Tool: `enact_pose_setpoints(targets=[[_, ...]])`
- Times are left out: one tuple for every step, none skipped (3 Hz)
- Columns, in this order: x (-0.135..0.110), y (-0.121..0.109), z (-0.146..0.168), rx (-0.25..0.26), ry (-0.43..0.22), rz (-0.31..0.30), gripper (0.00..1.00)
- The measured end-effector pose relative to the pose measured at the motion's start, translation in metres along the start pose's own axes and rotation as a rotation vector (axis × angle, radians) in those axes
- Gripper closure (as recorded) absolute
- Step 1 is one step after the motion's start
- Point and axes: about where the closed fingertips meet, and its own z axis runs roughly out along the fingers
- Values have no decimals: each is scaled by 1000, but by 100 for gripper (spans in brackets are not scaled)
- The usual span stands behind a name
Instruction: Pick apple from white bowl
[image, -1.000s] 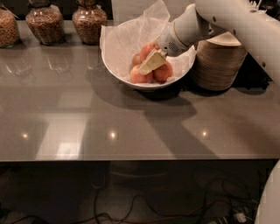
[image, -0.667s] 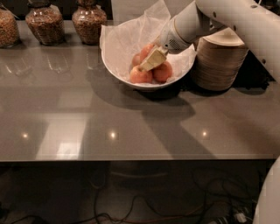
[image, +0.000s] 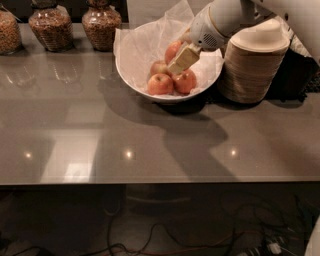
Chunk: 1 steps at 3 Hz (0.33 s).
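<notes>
Gripper (image: 182, 59) has lifted a touch inside the bowl (image: 129, 75), apple (image: 172, 50) right against it, though we can't tell if it's clamped.

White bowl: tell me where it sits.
Camera view, upper middle: the white bowl sits between the jars and the stacked bowls, with the gripper inside its rim.

Gripper (image: 183, 59) hangs above apples (image: 161, 84) in white bowl (image: 131, 75); stacked bowls (image: 254, 65) flank it closely; counter (image: 150, 135) in front open.
</notes>
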Motion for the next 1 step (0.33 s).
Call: enact_pose_setpoints(targets=[[-7,23,-38,1,-72,-60,100]])
